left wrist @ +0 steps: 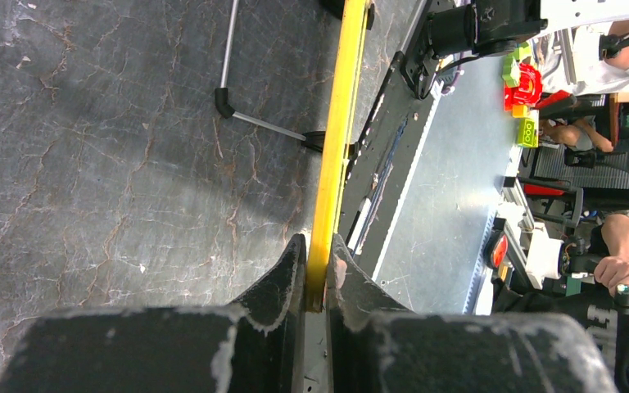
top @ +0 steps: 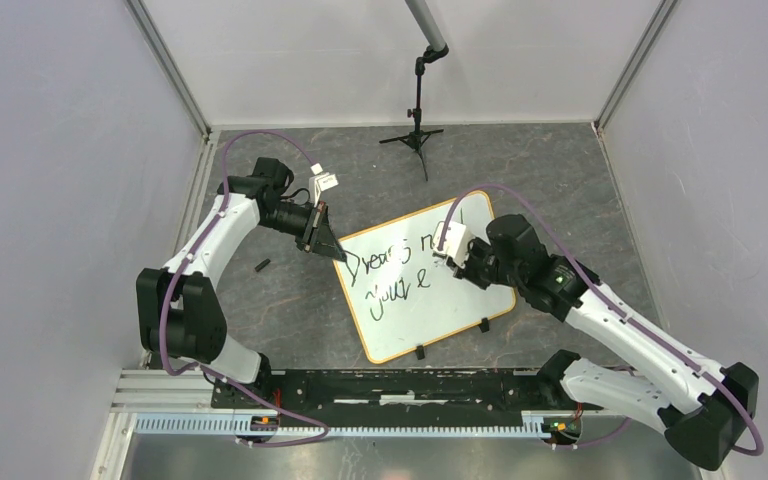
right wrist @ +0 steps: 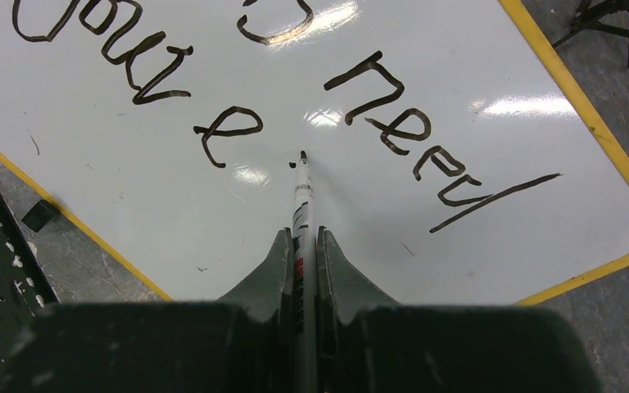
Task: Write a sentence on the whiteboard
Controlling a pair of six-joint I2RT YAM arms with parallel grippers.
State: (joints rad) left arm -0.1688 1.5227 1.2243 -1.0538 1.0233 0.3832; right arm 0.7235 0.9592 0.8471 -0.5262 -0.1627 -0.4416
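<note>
Our dark, cracked tabletop sits between white walls; left fingers clamp the whiteboard by its rim, right fingers clamp a marker touching it.

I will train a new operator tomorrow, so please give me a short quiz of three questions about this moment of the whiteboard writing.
1. True or false: the left gripper is shut on the yellow rim of the large white rectangular whiteboard.
2. What does the right gripper hold? A) a thin white marker pen B) a cloth eraser C) nothing
3. Which complete letter stands last in the black handwritten sentence?

Key: 1 true; 2 A; 3 the letter "e", standing after "your", with the pen tip just beside it.
</note>
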